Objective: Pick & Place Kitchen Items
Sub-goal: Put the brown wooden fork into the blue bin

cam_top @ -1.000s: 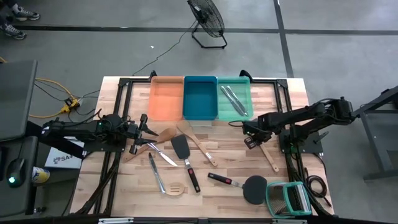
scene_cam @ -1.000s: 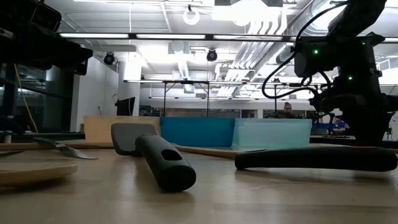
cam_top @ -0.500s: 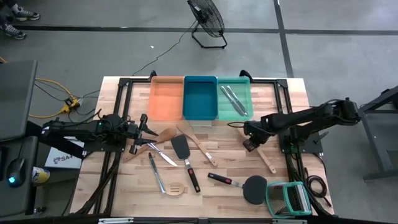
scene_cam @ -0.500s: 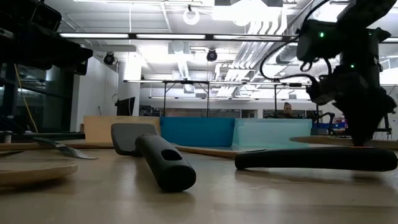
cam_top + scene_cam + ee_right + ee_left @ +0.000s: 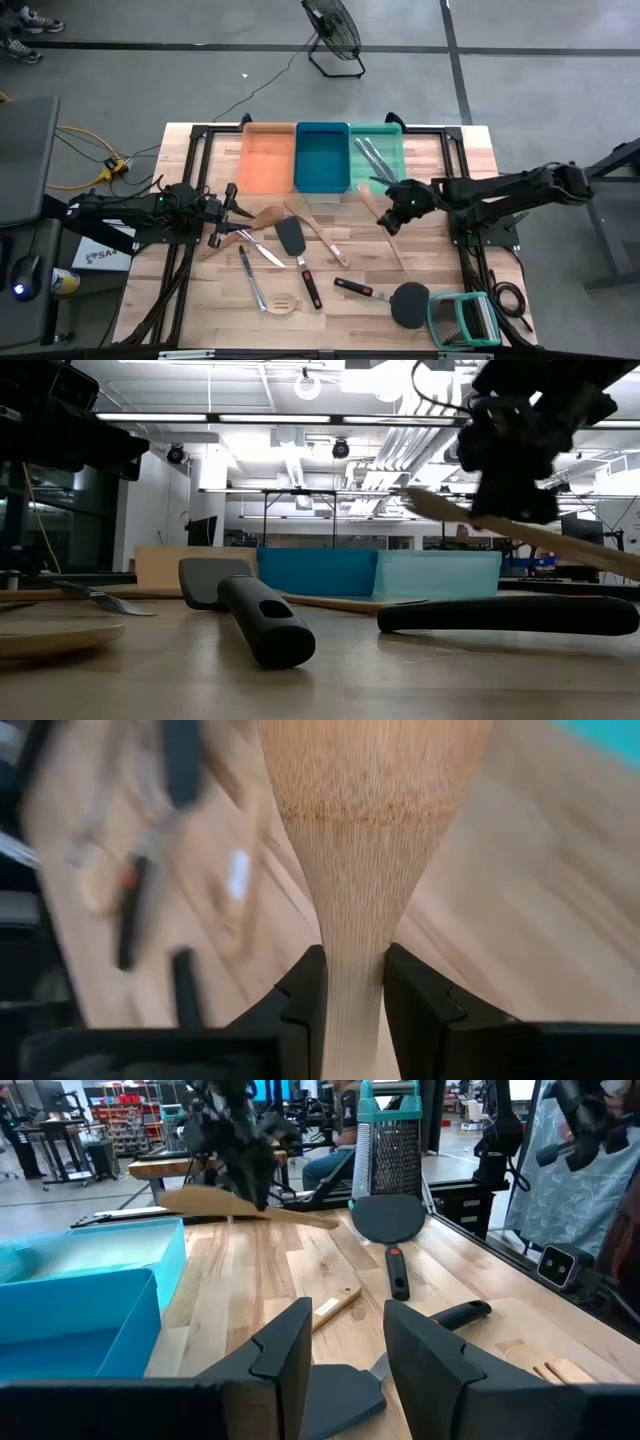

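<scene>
**A:** What is seen, largest thing first?

**B:** A pale wooden table (image 5: 430,160) is seen from above. At its far edge three trays are lined up: an orange tray (image 5: 268,160) on the left, a blue tray (image 5: 322,158) in the middle, a teal tray (image 5: 378,165) on the right, with two silver pieces of cutlery (image 5: 372,160) laid in the teal one. A green-framed grater (image 5: 460,320) is placed at the near right corner.

**A:** Is any writing to be read?

**B:** None that can be made out.

**A:** And the grippers?

**B:** The right gripper (image 5: 392,215) is clamped on a wooden fork (image 5: 382,225), held above the table just near of the teal tray. The fork is pale, fine-grained, with a narrow neck widening to a flat head (image 5: 375,760); it is tilted in the low view (image 5: 520,530). The left gripper (image 5: 228,205) is held over the table's left side with its fingers (image 5: 420,1355) apart, nothing between them.

**A:** The other utensils?

**B:** A black spatula (image 5: 296,255) and a round black one (image 5: 400,300) are laid nearer, among wooden spoons.
</scene>
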You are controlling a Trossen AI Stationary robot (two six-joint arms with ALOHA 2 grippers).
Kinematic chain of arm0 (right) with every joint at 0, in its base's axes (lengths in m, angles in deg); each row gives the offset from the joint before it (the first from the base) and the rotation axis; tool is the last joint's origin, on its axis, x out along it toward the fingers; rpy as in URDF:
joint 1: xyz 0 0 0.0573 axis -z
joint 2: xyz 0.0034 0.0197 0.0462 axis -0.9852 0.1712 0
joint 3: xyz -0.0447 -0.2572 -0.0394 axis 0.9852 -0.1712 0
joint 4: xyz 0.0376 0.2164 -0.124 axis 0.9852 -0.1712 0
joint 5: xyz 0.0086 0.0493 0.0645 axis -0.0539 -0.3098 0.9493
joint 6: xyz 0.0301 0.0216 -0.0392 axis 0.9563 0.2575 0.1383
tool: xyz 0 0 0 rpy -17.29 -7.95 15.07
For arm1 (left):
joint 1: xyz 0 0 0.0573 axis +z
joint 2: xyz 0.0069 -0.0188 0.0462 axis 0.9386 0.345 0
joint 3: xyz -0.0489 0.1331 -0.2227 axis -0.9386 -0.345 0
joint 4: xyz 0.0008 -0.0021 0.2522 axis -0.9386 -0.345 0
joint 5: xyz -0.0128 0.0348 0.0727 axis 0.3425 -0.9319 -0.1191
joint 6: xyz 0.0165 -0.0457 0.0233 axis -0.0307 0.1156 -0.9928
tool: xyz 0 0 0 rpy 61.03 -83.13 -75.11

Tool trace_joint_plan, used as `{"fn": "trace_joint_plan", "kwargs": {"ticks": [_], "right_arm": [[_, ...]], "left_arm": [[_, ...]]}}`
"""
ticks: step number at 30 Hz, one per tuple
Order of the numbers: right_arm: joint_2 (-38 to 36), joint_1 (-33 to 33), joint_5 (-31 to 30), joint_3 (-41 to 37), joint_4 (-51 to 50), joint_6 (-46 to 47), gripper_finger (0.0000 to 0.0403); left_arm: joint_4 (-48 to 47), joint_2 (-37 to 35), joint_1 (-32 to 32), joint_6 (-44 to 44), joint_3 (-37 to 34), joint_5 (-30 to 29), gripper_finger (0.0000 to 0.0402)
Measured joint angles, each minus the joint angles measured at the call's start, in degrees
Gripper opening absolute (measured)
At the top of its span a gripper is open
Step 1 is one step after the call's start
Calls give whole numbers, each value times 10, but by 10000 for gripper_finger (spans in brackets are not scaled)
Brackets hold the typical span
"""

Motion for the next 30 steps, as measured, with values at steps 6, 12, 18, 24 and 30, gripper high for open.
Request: {"fn": "trace_joint_plan", "kwargs": {"ticks": [6,12,18,24,30], "right_arm": [[-2,34,13,43,34,-80,70],[14,72,16,116,27,-174,70],[63,104,33,183,26,-253,70],[137,136,47,260,31,-307,70],[221,176,58,350,30,-320,70]], "left_arm": [[0,0,0,0,0,0,125],[0,0,0,0,0,0,125],[0,0,0,0,0,0,125],[0,0,0,0,0,0,125],[0,0,0,0,0,0,125]]}}
